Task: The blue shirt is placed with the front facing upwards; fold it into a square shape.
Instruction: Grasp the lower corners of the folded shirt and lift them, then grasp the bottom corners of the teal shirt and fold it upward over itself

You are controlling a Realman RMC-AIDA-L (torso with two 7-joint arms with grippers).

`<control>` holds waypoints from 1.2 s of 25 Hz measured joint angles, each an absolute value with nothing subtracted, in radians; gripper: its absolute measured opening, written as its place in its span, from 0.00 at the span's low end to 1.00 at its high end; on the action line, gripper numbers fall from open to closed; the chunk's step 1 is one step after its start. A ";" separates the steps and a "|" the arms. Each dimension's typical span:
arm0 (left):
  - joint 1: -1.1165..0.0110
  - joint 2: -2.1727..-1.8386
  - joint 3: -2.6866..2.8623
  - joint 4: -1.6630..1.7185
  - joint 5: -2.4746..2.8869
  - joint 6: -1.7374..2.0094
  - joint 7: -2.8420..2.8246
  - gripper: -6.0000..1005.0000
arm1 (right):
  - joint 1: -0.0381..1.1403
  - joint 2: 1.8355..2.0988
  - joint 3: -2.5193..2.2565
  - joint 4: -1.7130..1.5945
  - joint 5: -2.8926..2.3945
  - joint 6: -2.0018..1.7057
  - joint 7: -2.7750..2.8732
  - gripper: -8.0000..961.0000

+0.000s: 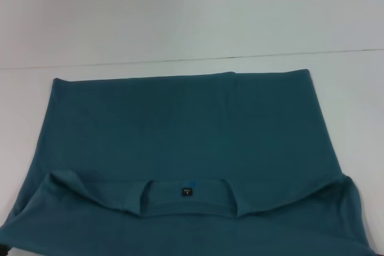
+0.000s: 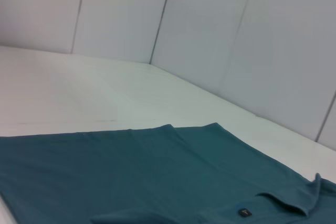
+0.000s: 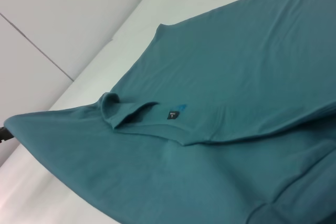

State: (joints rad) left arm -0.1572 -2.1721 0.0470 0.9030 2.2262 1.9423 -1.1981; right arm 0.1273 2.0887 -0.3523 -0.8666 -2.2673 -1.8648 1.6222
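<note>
1. Nearest to me in the head view, the collar end of the blue shirt (image 1: 180, 142) runs off the bottom of the frame, where its near edge looks lifted into a raised band sweeping from the lower left corner to the lower right.
2. I see a small dark shape at the bottom left corner of the head view and another at the bottom right, each right at the cloth's near corners. The left one is most likely the left gripper; it is nearly shut and most likely has hold of the fabric. I cannot tell whether the right one is the other gripper, so I cannot say how far that gripper's fingers are parted or whether they have hold of the fabric.
3. Just beyond that raised band sits the ribbed collar (image 1: 187, 199), with the small dark neck label (image 1: 186, 192) in the middle of it.
4. The right wrist view shows the same label (image 3: 172, 115) and collar (image 3: 128, 114) from close above, with cloth filling most of the frame and one corner pulled out to a point beside a dark object at the frame's edge. None of that arm's own fingers show there.
5. The left wrist view looks across the shirt (image 2: 147, 171) from low down, and no fingers show there either.
6. Farther out, the shirt body lies flat and smooth on the white table (image 1: 180, 16).
7. Farthest, the shirt's straight far edge lies short of a thin dark line crossing the table.
</note>
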 joint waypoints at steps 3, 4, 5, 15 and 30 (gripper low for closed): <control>-0.151 -2.172 0.033 0.903 2.228 1.943 -1.193 0.02 | 0.138 2.088 -0.356 -0.851 -2.280 -1.860 1.620 0.05; -0.150 -2.172 0.032 0.903 2.229 1.943 -1.192 0.02 | 0.142 2.088 -0.355 -0.847 -2.285 -1.857 1.619 0.05; -0.149 -2.172 0.032 0.903 2.232 1.943 -1.192 0.02 | 0.144 2.088 -0.352 -0.845 -2.288 -1.857 1.619 0.05; -0.188 -2.166 0.019 0.879 2.230 1.926 -1.200 0.02 | 0.173 2.088 -0.282 -0.844 -2.254 -1.865 1.619 0.05; -0.311 -2.158 0.015 0.762 2.222 1.624 -1.250 0.02 | 0.312 2.088 -0.229 -0.745 -2.217 -1.664 1.634 0.05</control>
State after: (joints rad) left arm -0.3115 -2.1582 0.0147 0.7617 2.2216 1.6242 -1.2503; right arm 0.3119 2.0875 -0.2288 -0.7455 -2.2168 -1.6637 1.6338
